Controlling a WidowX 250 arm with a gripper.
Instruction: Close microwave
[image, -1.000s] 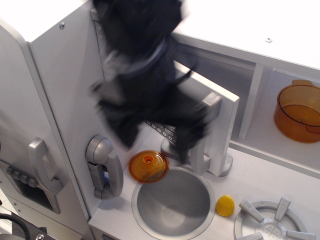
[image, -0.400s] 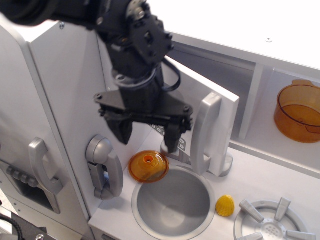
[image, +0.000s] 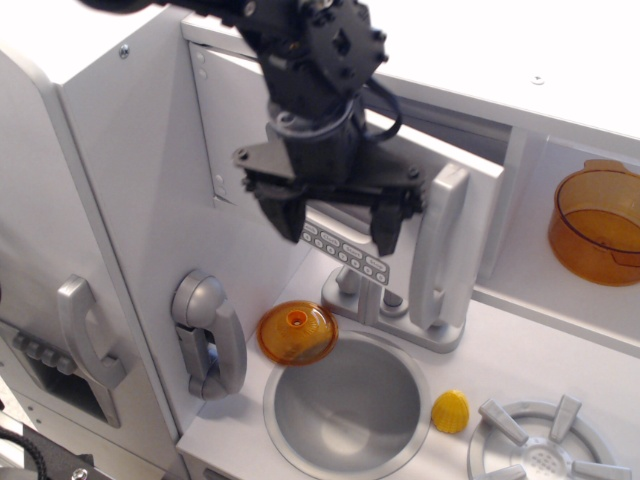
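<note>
The microwave door (image: 236, 128) is a flat light-grey panel hinged at the left, with a row of small buttons (image: 345, 250) and a long silver bar handle (image: 441, 250). It stands partly open, and a wide dark wedge-shaped gap shows at its top right. My black gripper (image: 335, 220) is open and empty, right in front of the door face. It hides the window. Its fingers (image: 281, 212) straddle the button row, left of the handle. I cannot tell if they touch the door.
A silver telephone handset (image: 208, 335) hangs on the left wall. An orange lid (image: 297, 332) lies beside the round sink (image: 345, 405). A yellow piece (image: 450, 411) and a burner (image: 550, 450) sit at the right. An orange pot (image: 598, 222) stands on the shelf.
The gripper has moved down and to the right, against the door. The door has swung partway towards shut but is still ajar.
</note>
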